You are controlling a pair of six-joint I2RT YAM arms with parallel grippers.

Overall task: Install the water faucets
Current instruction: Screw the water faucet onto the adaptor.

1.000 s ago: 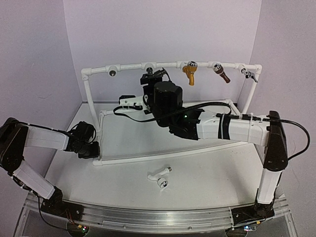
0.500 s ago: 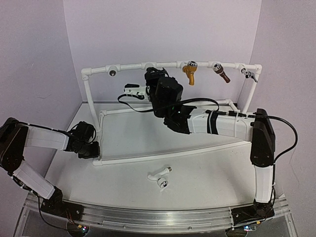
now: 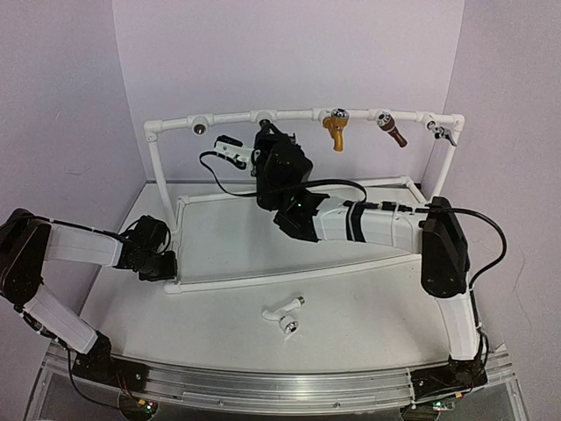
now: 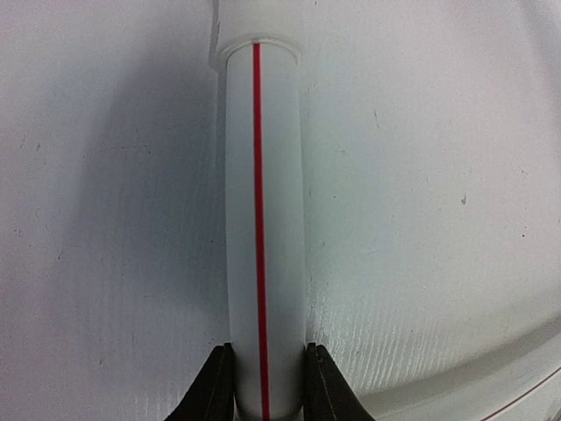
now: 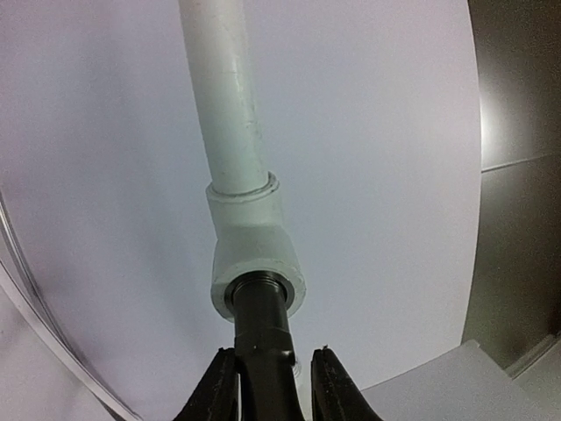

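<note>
Right claw (image 5: 274, 351) pinches a smooth black cylindrical tap (image 5: 261, 307) screwed into the white plastic socket (image 5: 254, 254) ahead. Left claw (image 4: 269, 346) clamps a red-striped white pipe (image 4: 260, 175).

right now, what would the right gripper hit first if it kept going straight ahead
Probably the white tee fitting on the top pipe: the black faucet in the right gripper already sits in its socket, straight ahead.

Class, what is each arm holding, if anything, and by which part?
Left jaws: a white frame pipe, pinched across its straight length. Right jaws: the black tap, gripped by its body near the pipe fitting it enters.
</note>
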